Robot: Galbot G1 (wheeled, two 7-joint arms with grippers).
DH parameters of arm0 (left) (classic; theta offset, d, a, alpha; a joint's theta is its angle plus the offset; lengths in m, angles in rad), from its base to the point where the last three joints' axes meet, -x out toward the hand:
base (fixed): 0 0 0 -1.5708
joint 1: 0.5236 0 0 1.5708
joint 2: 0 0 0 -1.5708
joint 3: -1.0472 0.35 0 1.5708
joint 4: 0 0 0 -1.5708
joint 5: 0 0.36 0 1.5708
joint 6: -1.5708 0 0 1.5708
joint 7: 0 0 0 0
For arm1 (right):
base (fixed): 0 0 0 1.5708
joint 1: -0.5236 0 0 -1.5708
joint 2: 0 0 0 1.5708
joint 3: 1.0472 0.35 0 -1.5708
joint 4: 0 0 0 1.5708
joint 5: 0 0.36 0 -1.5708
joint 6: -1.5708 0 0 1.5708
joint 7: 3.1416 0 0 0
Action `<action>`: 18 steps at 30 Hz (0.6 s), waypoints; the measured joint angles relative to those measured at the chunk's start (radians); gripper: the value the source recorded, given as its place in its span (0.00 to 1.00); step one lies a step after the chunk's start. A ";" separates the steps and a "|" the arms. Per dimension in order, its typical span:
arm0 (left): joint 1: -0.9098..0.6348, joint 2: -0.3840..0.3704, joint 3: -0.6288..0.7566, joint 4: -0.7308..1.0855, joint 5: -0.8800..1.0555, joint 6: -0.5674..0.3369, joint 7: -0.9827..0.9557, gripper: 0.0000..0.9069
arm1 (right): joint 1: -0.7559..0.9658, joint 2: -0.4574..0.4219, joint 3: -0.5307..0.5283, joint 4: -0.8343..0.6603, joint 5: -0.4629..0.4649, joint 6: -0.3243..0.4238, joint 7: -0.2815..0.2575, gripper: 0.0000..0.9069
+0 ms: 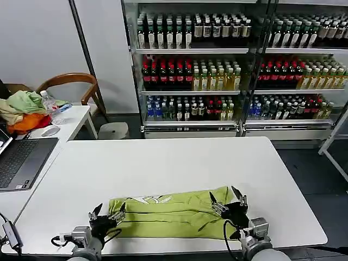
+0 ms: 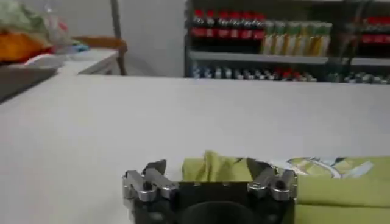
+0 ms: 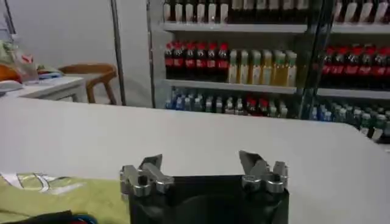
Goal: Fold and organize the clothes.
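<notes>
Lime T-shirt (image 1: 171,215) folded into a long strip along the near edge of the white worktop (image 1: 163,163), white print facing up at its far side. Left gripper (image 1: 107,213) at the strip's left end, jaws apart, one finger just beside the cloth. Right gripper (image 1: 228,202) over the strip's right end, jaws apart, nothing between them. On the side worktop to the far left: heap of garments (image 1: 22,111), water bottle (image 1: 49,104), laptop (image 1: 22,162). Drink shelves (image 1: 234,65) at the far side.
</notes>
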 measured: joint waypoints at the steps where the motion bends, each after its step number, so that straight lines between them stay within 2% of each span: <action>1: -0.002 -0.002 0.004 -0.001 -0.004 0.003 -0.011 1.00 | 0.000 0.002 0.000 0.000 -0.005 0.002 0.000 1.00; 2: -0.005 -0.005 0.009 -0.001 -0.008 0.006 -0.024 0.93 | -0.001 0.004 0.000 0.000 -0.010 0.005 0.000 1.00; 3: -0.008 -0.008 0.013 0.000 -0.012 0.008 -0.034 0.93 | -0.002 0.007 0.000 0.000 -0.015 0.007 0.000 1.00; 4: -0.010 -0.011 0.018 0.002 -0.016 0.011 -0.045 0.12 | -0.004 0.008 -0.001 -0.001 -0.018 0.009 0.000 1.00; 5: -0.012 -0.013 0.021 0.005 -0.020 0.013 -0.054 0.06 | -0.005 0.009 -0.001 -0.001 -0.023 0.011 0.000 1.00; 18: -0.010 -0.030 0.053 0.005 -0.038 0.028 -0.091 0.06 | -0.009 0.016 0.005 -0.006 -0.042 0.020 0.007 1.00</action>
